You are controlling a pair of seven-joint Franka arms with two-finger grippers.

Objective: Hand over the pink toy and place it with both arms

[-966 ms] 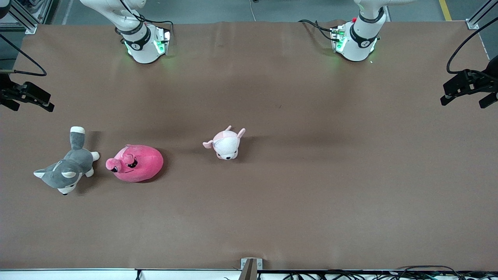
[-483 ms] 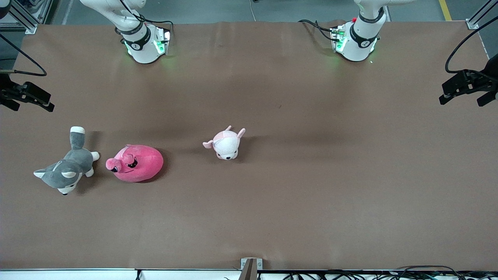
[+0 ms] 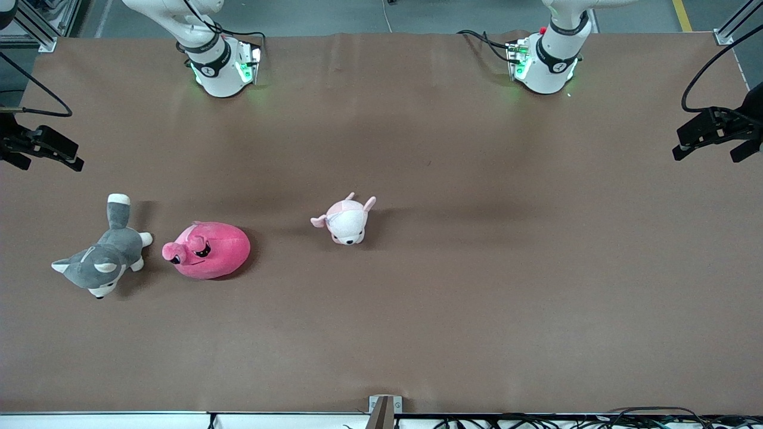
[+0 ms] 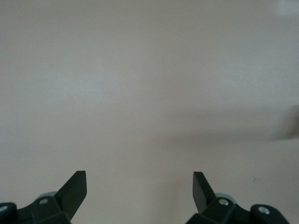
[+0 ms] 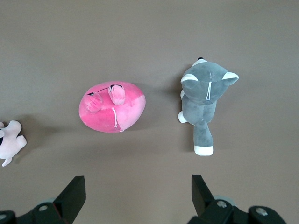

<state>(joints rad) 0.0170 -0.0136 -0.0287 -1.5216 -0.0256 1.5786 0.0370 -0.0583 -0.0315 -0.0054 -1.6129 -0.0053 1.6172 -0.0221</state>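
Pink toy [image 3: 207, 250] lay on the tabletop [image 3: 477, 268] toward the right arm's end, between a grey plush dog [image 3: 101, 256] and a small pale plush [image 3: 346, 219], which sat slightly farther from the front camera. It looked like a round, soft, hot-pink pig, face toward the front camera. Right gripper [image 3: 39, 149] hung high at that end, fingers wide apart, holding nothing; left gripper [image 3: 715, 134] waited likewise at its own end. Layout suited either a pending pickup or a finished placement.
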